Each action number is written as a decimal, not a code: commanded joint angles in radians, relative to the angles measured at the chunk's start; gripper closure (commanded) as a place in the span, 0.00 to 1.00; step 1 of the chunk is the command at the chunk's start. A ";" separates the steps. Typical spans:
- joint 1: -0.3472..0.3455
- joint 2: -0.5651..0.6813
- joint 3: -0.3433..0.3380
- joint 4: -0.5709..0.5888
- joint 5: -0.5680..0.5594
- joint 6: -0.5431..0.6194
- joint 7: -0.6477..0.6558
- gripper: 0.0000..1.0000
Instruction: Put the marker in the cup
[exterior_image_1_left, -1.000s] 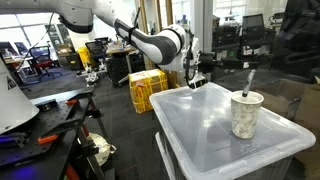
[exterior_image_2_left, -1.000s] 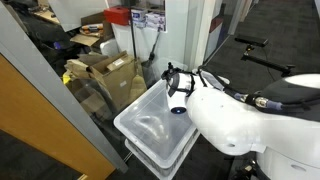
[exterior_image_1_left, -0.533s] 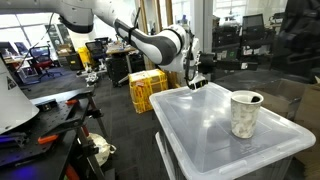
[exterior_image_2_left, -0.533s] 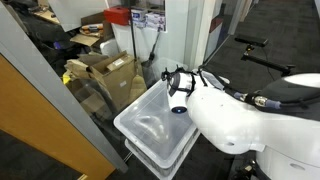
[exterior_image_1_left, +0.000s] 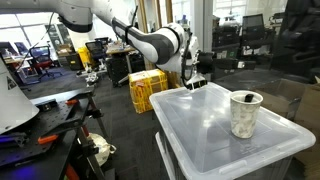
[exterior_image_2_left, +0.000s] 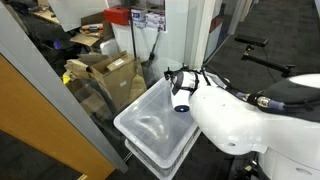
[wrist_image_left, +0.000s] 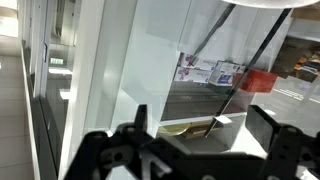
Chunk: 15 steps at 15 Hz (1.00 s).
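One cup (exterior_image_1_left: 245, 115) in this setup, and it's standing upright on the flat top of the clear plastic bin (exterior_image_1_left: 200, 135), on the side of the bin away from the arm. The marker (exterior_image_1_left: 245, 98) is down inside the cup. All I can really make out is a dark bit right at the rim; the rest is lost behind that mottled, crinkly wall.

The gripper (exterior_image_1_left: 196, 80) hangs just above the cup, and it's got nothing in it. The wrist view backs that up: the dark fingers (wrist_image_left: 136, 128) are splayed wide, with boxes, a dark pole (wrist_image_left: 110, 70) and glass showing between them.

In an exterior view the big white arm (exterior_image_2_left: 240, 120) bulks over one end of the bin (exterior_image_2_left: 150, 125) and blocks the cup completely, so no help there.

Other stuff: a yellow crate (exterior_image_1_left: 148, 88) on the floor just behind the bin, and in an exterior view some cardboard boxes (exterior_image_2_left: 105, 72) beyond the bin.
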 joint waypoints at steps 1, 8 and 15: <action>0.027 -0.053 -0.021 -0.063 -0.018 0.038 -0.023 0.00; 0.024 -0.091 -0.069 -0.088 -0.062 0.204 -0.023 0.00; 0.011 -0.093 -0.139 -0.060 -0.150 0.436 -0.002 0.00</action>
